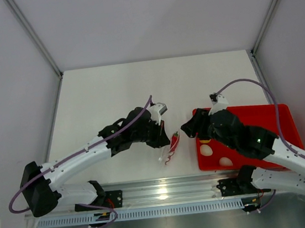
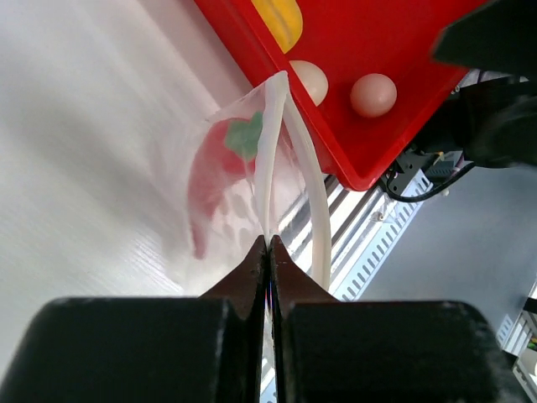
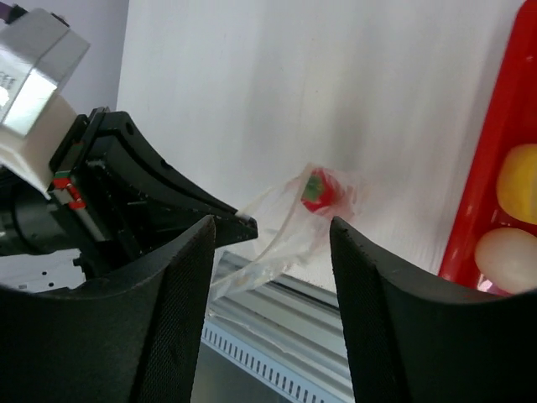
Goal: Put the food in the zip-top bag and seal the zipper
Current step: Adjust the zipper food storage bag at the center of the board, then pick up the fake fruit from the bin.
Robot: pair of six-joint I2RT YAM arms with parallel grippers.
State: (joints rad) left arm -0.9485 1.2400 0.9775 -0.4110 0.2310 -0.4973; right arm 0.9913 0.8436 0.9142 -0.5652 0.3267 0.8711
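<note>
Left end effector (image 2: 268, 245) clamps the rim of the zip-top bag (image 2: 220, 180) by the counter (image 1: 111, 97) near edge; right end effector (image 3: 273, 231) hangs apart beside it. Loading seems underway: next, the right should fetch food (image 2: 373, 94) from the red tray (image 2: 377, 34), near-right corner.

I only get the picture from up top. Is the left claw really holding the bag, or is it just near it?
Observer: It's holding it. The left wrist camera shows the left claw shut on the pale edge strip of the bag.
Operator: Is anything hidden from me over on the right?
Observer: Yes. A yellow piece lies in the red tray beside an egg. The right arm covers it in your view.
Operator: And the other claw?
Observer: The right claw is open and empty, facing the bag.
</note>
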